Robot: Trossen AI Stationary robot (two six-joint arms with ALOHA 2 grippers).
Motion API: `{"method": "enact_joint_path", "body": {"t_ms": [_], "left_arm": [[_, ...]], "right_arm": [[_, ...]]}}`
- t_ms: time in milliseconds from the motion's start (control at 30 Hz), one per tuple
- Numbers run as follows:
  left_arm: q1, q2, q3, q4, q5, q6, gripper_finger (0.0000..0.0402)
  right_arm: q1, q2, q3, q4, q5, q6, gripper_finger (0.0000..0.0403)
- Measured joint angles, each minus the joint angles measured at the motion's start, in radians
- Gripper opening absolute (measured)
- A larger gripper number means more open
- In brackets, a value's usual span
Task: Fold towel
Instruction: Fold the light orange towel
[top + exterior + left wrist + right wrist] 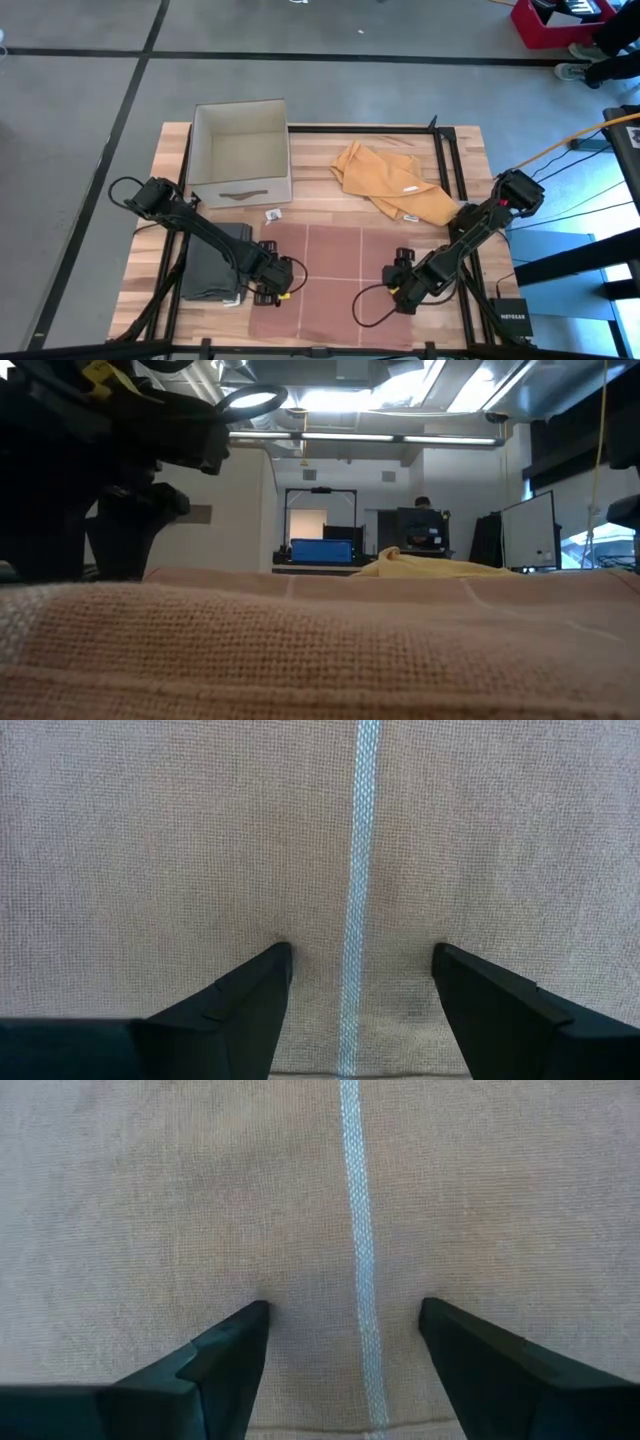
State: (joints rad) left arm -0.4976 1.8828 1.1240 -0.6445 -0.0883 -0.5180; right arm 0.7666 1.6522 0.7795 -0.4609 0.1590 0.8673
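While both arms reach low over the near half of the bench (470, 150), the left hand (283, 282) sits at the lower left of the high view with its fingers (250, 1005) spread wide, holding nothing; its wrist view shows the two dark tips poised over the weave of the pink-brown towel (335, 265), one on each side of a pale blue stripe (358, 870). Whether the tips actually press the cloth cannot be told. The right hand (403, 287), at lower centre-right of the high view, is likewise spread wide and empty, its fingers (225, 1355) straddling another pale stripe (358, 1230) of the same towel.

That towel lies flat across the lower middle of the high view, between the two hands: the left hand is at its left edge, the right hand at its right edge near the front. In the low view it fills the whole foreground.

Three cloths show in all: the spread pink-brown one, one crumpled yellow cloth (385, 180) in the upper centre-right of the high view, and one folded grey cloth (210, 265) under the left arm at lower left. One open beige box (240, 150) stands at upper centre-left, with a small white scrap (272, 214) just in front of it.
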Motion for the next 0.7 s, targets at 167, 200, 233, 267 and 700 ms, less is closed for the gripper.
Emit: {"method": "enact_joint_path", "body": {"t_ms": [167, 200, 233, 267, 700], "left_arm": [[0.001, 0.002, -0.001, 0.000, 0.004, -0.009, 0.0230], [0.002, 0.002, -0.001, 0.000, 0.005, -0.008, 0.0226], [0.002, 0.002, -0.002, 0.001, 0.005, -0.006, 0.0220], [0.002, 0.002, -0.002, 0.002, 0.005, -0.006, 0.0213], [0.001, 0.005, -0.003, 0.005, 0.012, -0.031, 0.0051]], "right_arm": [[0.000, 0.001, -0.005, 0.005, 0.003, -0.011, 0.0267], [0.000, 0.001, -0.005, 0.006, 0.007, -0.011, 0.0263], [0.000, 0.002, -0.006, 0.009, 0.015, -0.011, 0.0256], [0.001, 0.003, -0.007, 0.013, 0.023, -0.011, 0.0247], [-0.001, 0.005, -0.008, 0.016, -0.013, 0.016, 0.0018]]}}
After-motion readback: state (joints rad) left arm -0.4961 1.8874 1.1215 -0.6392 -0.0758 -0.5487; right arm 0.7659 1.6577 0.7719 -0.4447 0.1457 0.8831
